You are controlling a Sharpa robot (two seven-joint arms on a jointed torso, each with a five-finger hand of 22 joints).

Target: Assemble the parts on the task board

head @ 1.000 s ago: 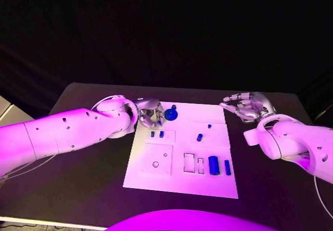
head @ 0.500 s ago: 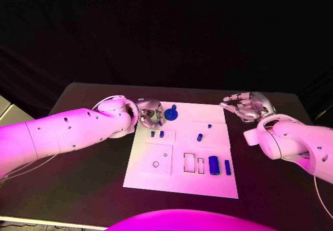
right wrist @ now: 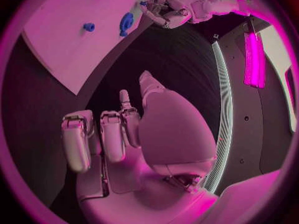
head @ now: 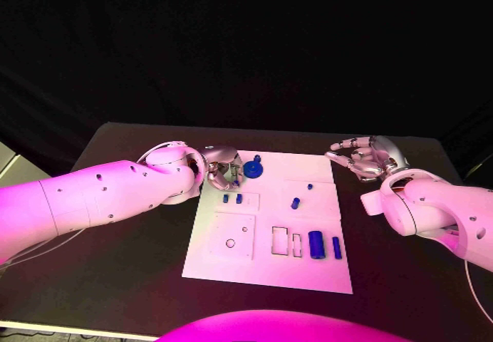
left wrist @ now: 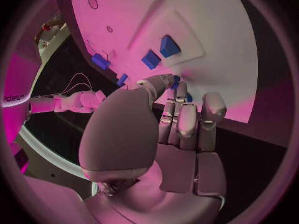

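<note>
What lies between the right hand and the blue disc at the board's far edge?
In the head view, only bare white task board separates the right hand from the blue disc.

The worktop (head: 123,285) looks matt and dark; the board (head: 269,267) is smooth, matt white; the parts (head: 316,244) resemble smooth plastic; each robot hand (head: 222,171) (head: 365,158) shows shiny metal.

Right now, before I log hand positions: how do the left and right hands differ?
The left hand sits over the task board's far left corner, fingers at the round blue part; the right hand hangs off the board, over the black table. The left pinches a small blue piece beside that part; the right holds nothing, fingers curled. Both are silver on white arms.
</note>
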